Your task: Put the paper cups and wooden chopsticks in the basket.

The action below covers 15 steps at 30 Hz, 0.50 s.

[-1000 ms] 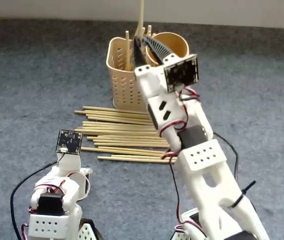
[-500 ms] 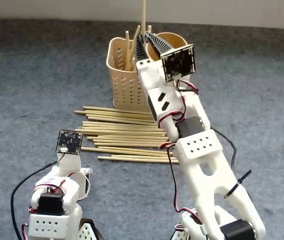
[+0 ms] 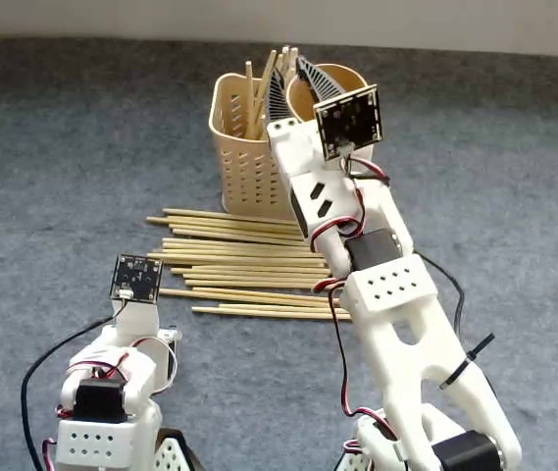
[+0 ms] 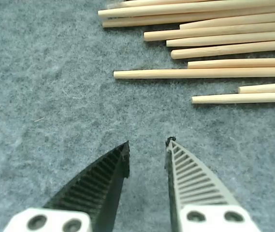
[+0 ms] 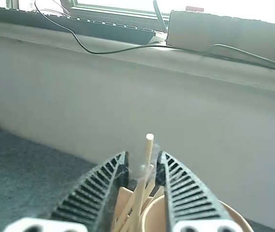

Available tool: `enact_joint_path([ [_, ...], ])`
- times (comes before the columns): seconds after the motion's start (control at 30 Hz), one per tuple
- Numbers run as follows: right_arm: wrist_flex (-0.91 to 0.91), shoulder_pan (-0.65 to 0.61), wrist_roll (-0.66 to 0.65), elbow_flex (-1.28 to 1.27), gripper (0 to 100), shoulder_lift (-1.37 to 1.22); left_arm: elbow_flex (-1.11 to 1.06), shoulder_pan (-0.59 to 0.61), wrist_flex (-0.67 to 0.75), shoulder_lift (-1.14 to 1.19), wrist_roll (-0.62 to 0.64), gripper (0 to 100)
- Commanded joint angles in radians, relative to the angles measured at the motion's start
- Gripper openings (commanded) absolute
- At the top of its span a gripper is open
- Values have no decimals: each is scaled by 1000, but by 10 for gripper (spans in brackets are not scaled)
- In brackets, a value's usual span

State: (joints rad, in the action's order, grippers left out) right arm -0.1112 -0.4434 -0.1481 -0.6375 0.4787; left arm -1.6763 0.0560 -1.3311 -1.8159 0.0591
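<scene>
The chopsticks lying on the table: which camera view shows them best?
The high view: the row of chopsticks lies in front of the basket, its right end hidden by the right arm. The left wrist view shows the ends of some from close, beyond the left gripper. The right wrist view faces the wall above the basket.

The tabletop (image 3: 53,157) is covered in a soft grey cloth, a bit like fuzzy carpet. A tan plastic basket (image 3: 244,177) with little holes in its sides stands up straight on it. Just in front of the basket lies a heap of long, thin, pale wooden chopsticks (image 3: 244,263). They lie flat on the grey cloth, side by side, all pointing across. Most of them touch each other. The back sticks of the heap lie right by the foot of the basket. The sticks farthest from the basket lie a little apart from the rest.
</scene>
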Motion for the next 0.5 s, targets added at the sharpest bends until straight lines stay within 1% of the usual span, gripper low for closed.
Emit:
enact_joint_path([
  [0.0,5,10,6,53,105,21,-19,4,-5,-4,-6,136],
  [0.1,21,13,6,51,105,31,-19,4,-5,-4,-6,136],
  [0.43,429,-5,6,30,105,326,-19,4,-5,-4,-6,136],
  [0.47,447,-7,6,10,105,351,-19,4,-5,-4,-6,136],
])
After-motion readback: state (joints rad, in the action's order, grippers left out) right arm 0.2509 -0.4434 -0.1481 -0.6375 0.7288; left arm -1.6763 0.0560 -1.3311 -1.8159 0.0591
